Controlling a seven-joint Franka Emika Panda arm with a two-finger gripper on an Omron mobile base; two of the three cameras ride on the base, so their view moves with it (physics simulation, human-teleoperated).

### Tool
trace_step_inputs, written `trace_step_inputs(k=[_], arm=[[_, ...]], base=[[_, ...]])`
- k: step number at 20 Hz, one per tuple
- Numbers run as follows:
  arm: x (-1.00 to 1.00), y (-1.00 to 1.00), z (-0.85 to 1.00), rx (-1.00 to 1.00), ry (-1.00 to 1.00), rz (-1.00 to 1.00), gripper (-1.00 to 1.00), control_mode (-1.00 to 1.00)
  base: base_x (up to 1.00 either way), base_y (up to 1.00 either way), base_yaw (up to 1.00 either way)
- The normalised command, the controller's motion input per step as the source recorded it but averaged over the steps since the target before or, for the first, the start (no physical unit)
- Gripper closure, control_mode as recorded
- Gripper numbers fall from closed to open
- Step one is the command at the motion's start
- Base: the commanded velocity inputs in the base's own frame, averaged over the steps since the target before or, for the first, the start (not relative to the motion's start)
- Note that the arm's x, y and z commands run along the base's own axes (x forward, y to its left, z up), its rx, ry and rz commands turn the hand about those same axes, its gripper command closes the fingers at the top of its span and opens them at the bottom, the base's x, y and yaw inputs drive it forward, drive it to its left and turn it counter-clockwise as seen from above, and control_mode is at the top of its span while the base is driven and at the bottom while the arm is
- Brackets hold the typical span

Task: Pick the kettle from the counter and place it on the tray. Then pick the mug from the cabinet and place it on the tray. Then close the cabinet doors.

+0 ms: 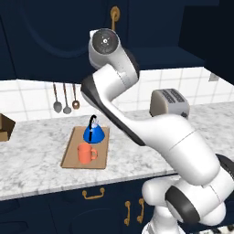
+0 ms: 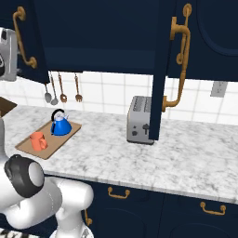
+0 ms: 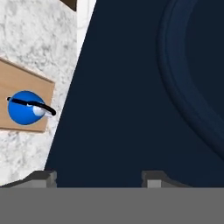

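The kettle [image 1: 93, 132] and the mug [image 1: 86, 153] are both seen standing on the tray [image 1: 72, 154], the kettle at the far end and the mug at the near end, close together but apart. The tray lies flat on the desk [image 1: 36, 160], well to the left of the toaster [image 2: 140, 120], which stands near the tiled wall. 4 utensils [image 1: 65, 98] are hung on the wall behind the tray, and a brown box [image 1: 5, 127] is seen at the desk's left edge. In the right base view 1 door [image 2: 161, 69] is seen swung open, edge-on, its brass handle [image 2: 179, 65] curving out above and in front of the toaster; another door [image 2: 23, 32] with a brass handle is seen open at the upper left. In the hand view the end effector [image 3: 99, 177] is placed just before a door panel [image 3: 144, 87] with arched moulding, the kettle and a tray corner being seen to its left below. The 2 fingertips [image 3: 43, 176] are seen apart, with nothing between them. Whether the panel is touched cannot be told. The arm [image 1: 137, 123] is raised toward the cabinet [image 1: 55, 32] above the desk.
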Motion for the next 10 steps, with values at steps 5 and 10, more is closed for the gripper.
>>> trace_step_inputs(k=[5, 10], arm=[[1.00, -0.23, -0.20, 0.00, 0.01, 0.00, -1.00, -1.00], [0.96, -0.10, -0.24, 0.00, 0.00, 0.03, -1.00, -1.00]], base=[[0.00, 0.00, 0.00], [0.00, 0.00, 0.00]])
